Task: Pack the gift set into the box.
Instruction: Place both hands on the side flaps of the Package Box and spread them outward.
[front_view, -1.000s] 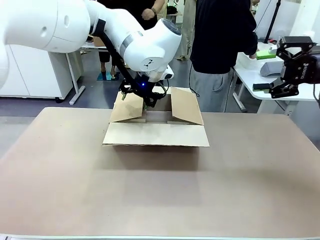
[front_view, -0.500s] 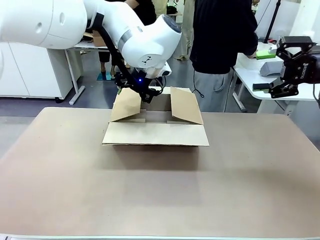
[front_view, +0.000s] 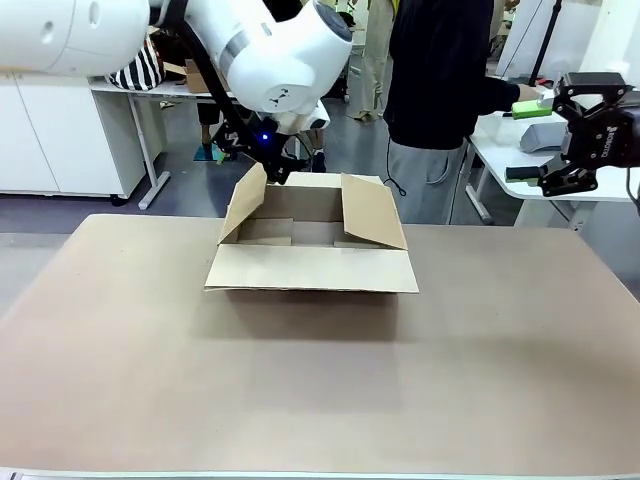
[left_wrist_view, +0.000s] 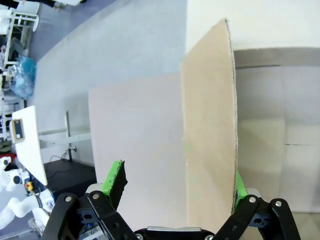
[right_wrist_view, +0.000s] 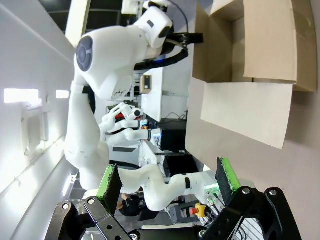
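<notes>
Between the spread fingers of the left gripper (left_wrist_view: 177, 175) stands one flap (left_wrist_view: 207, 140) of the box (front_view: 310, 268), seen nearly edge-on, with its corrugated rim running away from the fingertips. In the left wrist view the flap lies close against the finger (left_wrist_view: 239, 185) on the right of the picture, while the other green pad (left_wrist_view: 116, 177) sits well apart from it, so the jaws gape and pinch nothing. Past that same finger, on the far side of the flap, the pale floor of the carton shows with its seams.

From across the room the box rests on the brown table (front_view: 150, 380) directly below the left fingertips. Its near flap is folded out flat towards the robot and its two side flaps lean upward. No print shows on the cardboard.

Off to the side, the right gripper (front_view: 560, 135) hangs above the table's edge, well apart from the box. Its green-padded fingers are wide apart with only air between them. A line of small white lettering runs down its black body, too small to read with certainty. A dark scribbled mark sits on the white wrist of the left arm (front_view: 290, 125).

Beyond both sets of fingers, a person (front_view: 440, 70) in a dark top stands at the far side, one hand (front_view: 525, 95) stretched over a side table.
</notes>
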